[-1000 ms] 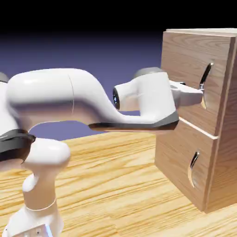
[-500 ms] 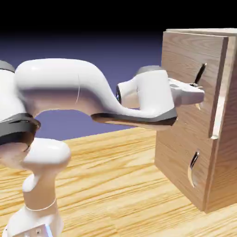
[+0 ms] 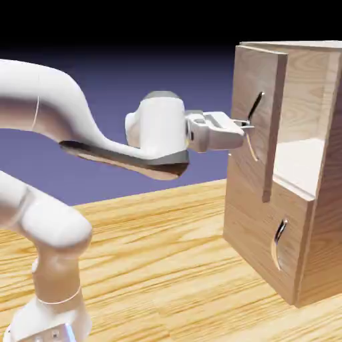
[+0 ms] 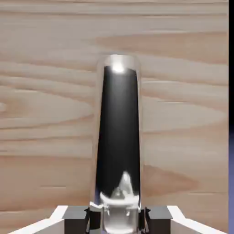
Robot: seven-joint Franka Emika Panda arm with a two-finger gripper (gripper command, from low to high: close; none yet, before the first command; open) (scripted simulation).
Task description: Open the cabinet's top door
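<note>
Exterior view: saw flat, wood-grained door point(image 3: 250, 73) standing open, curved chrome handle point(image 3: 256, 104) gleaming, pinched by tool point(image 3: 247, 125).

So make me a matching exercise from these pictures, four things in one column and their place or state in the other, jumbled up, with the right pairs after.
1. top door
2. lower door
3. gripper
4. robot's base

A. closed, below the opened compartment
B. at the bottom left of the exterior view
C. swung open, with its handle between the finger tips
D. shut on a curved, shiny handle

Right pairs: 1-C, 2-A, 3-D, 4-B
</note>
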